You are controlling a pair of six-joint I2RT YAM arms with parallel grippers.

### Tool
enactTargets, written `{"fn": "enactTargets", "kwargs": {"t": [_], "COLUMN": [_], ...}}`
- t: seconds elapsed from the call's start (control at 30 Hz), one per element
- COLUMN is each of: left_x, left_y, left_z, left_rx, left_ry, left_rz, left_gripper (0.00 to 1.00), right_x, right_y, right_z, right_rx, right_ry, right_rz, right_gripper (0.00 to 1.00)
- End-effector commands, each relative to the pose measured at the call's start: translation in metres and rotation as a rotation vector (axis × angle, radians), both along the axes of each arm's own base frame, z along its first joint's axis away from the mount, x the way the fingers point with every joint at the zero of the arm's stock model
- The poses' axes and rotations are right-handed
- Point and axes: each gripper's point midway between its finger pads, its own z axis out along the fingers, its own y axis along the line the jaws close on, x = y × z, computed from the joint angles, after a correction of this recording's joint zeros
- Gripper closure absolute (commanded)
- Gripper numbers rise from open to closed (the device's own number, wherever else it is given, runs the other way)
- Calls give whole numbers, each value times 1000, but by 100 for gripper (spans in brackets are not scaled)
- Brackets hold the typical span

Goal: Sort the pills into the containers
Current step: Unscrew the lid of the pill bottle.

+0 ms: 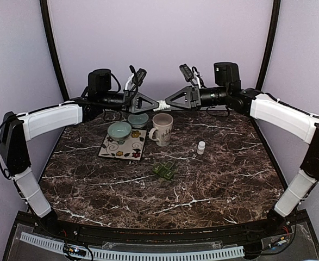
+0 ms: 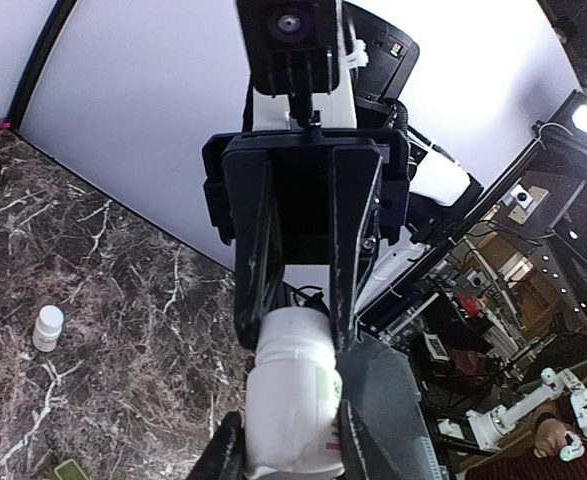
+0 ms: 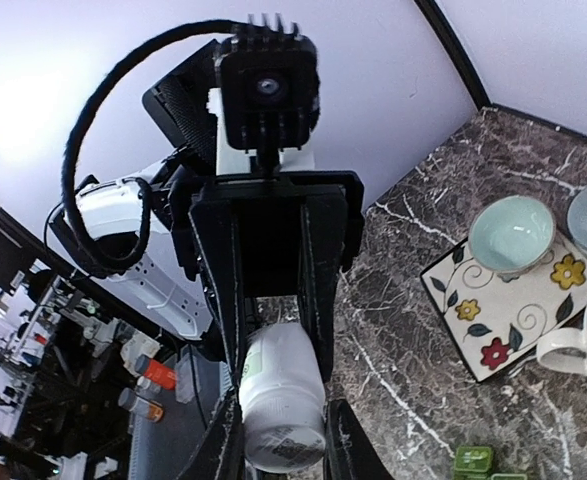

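Observation:
A white pill bottle [image 1: 160,104] hangs in the air above the back of the table, held between both grippers. My left gripper [image 1: 154,103] is shut on its labelled body [image 2: 291,400]. From the opposite side, my right gripper [image 1: 167,102] is shut on its other end, whose round printed face [image 3: 283,425] shows between its fingers. In each wrist view the other arm's fingers clamp the far end of the bottle. No loose pills are in view. The containers stand below: a green pill organizer [image 1: 164,170], two pale bowls [image 1: 119,131] [image 1: 138,120] and a cream mug [image 1: 162,129].
A floral square plate [image 1: 127,150] carries the nearer bowl. A small white bottle [image 1: 201,147] stands upright on the dark marble table [image 1: 213,185], right of the mug. Curved black frame posts rise at both back corners.

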Motion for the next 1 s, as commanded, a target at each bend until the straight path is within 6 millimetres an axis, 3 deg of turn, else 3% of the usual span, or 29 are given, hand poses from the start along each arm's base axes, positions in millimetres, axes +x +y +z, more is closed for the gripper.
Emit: {"fn": "enactTargets", "kwargs": {"t": [0.0, 0.23, 0.5, 0.6, 0.8, 0.97], "left_x": [-21, -31, -35, -35, -31, -29], "left_y": [-3, 0, 2, 2, 1, 0], "left_z": [43, 58, 58, 55, 46, 40], "left_rx": [-101, -144, -149, -144, -119, -110], "left_ry": [10, 65, 66, 62, 38, 32], "left_rz": [-128, -209, -224, -222, -184, -169], "left_gripper": [100, 100, 100, 100, 100, 100], "right_x": [-12, -7, -5, -5, -9, -12], "right_y": [-2, -6, -2, -3, -1, -1], "right_z": [23, 19, 17, 21, 31, 36], "right_rx": [-4, -110, -139, -130, -93, -70], "right_ry": [-279, -479, -513, -513, -491, -475], "right_rz": [-10, -100, -120, -129, -118, -113], "right_gripper": [100, 100, 99, 89, 59, 46]}}
